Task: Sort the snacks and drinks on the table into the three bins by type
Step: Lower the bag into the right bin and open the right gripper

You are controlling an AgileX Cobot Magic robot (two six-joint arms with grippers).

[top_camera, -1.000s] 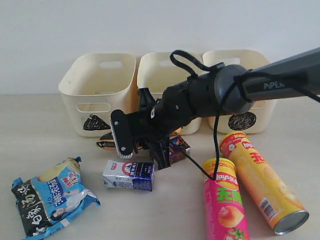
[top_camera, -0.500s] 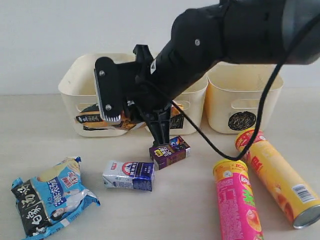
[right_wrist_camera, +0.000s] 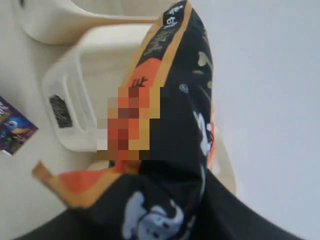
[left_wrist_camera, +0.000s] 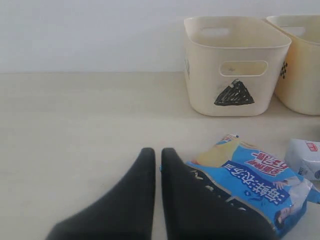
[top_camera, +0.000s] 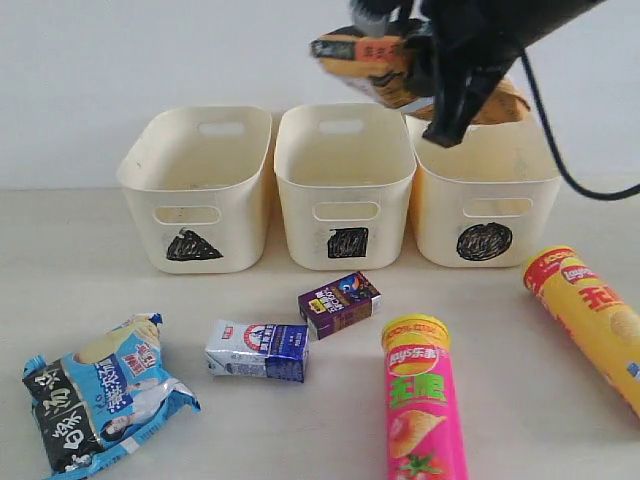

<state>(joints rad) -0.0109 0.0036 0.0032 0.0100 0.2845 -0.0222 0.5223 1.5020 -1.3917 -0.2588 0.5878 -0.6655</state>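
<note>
The orange-black snack bag (top_camera: 385, 70) is held high above the bins, pinched in the right gripper (top_camera: 432, 72). A long part of it juts past the jaws, over the gap between the square-marked bin (top_camera: 300, 215) and the circle-marked bin (top_camera: 530, 215). Which bin is intended cannot be told from this pose.

The main hazard is judged to be the release. If the bag is let go from this height, a light crinkly packet may drift or tumble. It could be caught across the two neighbouring rims, dropped into the wrong bin, or lost behind them. The glossy film may also be pulled out of the pinch if the arm is swung sharply. A lower, better centred release would probably be safer.

The left gripper (left_wrist_camera: 157, 152) is closed on nothing and is held well above the table, clear of the blue-white-black bag (left_wrist_camera: 255, 175). That bag could be nudged if the arm is lowered before the fingers are parted.

The blue-and-white carton (top_camera: 257, 350), dark purple carton (top_camera: 340, 303), pink Lay's tube (top_camera: 425, 410) and yellow-orange Lay's tube (top_camera: 590, 320) are left lying on the table. The tubes may roll if they are bumped.
</note>
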